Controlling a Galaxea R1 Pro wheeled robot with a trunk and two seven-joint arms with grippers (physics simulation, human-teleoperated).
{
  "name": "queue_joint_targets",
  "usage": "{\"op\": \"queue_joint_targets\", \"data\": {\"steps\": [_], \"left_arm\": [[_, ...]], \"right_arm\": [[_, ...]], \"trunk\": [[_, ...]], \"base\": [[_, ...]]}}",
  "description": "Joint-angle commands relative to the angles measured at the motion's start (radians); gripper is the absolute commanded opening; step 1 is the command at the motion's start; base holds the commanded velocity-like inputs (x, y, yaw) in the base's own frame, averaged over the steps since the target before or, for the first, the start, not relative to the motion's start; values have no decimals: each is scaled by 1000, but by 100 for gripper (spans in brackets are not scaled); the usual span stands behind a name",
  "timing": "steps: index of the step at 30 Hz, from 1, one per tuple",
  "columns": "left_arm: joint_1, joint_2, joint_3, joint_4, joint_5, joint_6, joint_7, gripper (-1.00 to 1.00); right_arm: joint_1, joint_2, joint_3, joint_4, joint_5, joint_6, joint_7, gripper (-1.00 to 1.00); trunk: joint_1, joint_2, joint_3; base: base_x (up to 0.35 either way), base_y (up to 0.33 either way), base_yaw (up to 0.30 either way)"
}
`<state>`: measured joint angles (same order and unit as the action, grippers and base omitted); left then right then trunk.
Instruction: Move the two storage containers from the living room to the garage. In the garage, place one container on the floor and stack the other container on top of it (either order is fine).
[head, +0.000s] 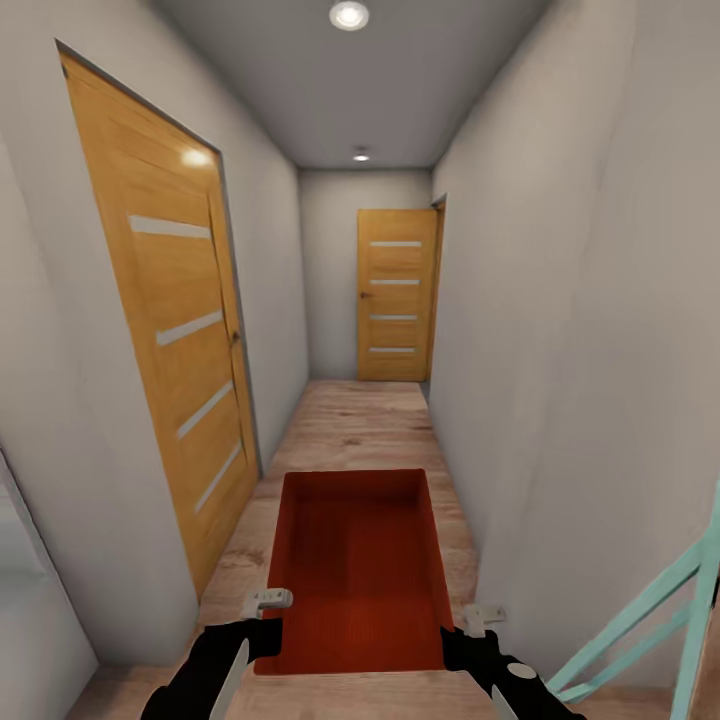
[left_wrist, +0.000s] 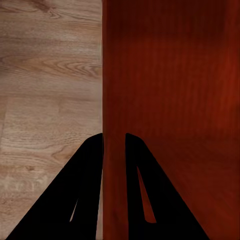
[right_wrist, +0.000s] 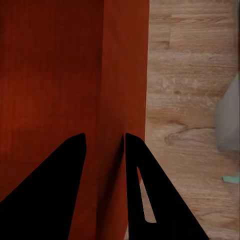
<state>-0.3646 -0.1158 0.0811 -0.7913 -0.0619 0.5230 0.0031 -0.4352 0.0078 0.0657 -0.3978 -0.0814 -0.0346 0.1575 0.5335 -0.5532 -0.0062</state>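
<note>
A rust-red storage container (head: 352, 570) hangs open-top above the plank floor (head: 350, 425) of a narrow hallway, carried between both arms; the left gripper (left_wrist: 114, 142) is pinched shut across its left wall, one finger inside and one outside, and the right gripper (right_wrist: 104, 142) is clamped the same way over the right wall. A honey-coloured door (head: 170, 330) stands on the left wall, another door (head: 396, 295) closes the far end, and a pale green frame (head: 650, 630) leans at the lower right.
</note>
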Motion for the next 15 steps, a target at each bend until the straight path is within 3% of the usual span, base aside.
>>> {"op": "queue_joint_targets", "data": {"steps": [1, 15], "left_arm": [[0, 16, 6, -16, 8, -22, -6, -100], [0, 16, 6, -16, 8, -23, -6, -100]], "right_arm": [[0, -2, 2, 4, -9, -4, 42, -100], [0, -2, 2, 4, -9, -5, 42, -100]], "trunk": [[1, -1, -1], [1, -1, -1]], "base": [[320, 103, -132], [320, 102, -14]]}}
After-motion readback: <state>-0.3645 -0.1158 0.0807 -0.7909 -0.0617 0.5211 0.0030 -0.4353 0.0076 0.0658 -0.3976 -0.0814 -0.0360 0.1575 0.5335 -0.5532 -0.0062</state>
